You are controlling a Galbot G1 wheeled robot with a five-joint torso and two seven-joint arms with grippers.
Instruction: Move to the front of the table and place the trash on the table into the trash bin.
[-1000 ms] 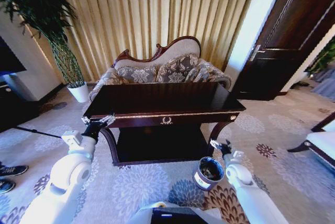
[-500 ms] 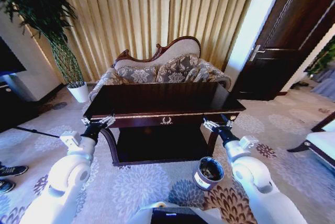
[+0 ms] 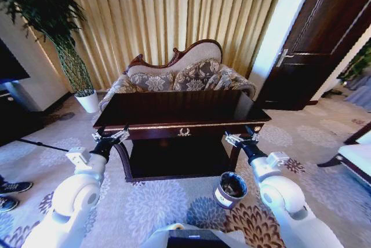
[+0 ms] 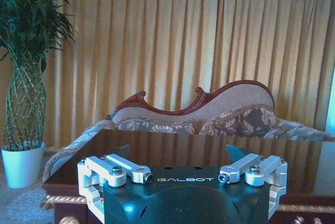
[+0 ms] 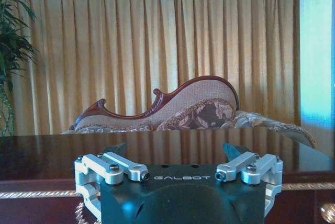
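The dark glossy table with gold trim stands right in front of me, its top bare in every view. On the carpet by the table's right front leg stands the small round trash bin, with faint pale shapes in its dark inside. My left gripper hovers open at the table's front left corner, fingers wide apart over the edge. Open as well, my right gripper is level with the front right edge, above and just behind the bin.
A cushioned sofa sits close behind the table before gold curtains. A potted plant stands at the left, a dark door at the right, and a chair at the right edge. Patterned carpet lies around the table.
My right arm has risen from beside the trash bin to the table's front right edge. The left arm has barely moved.
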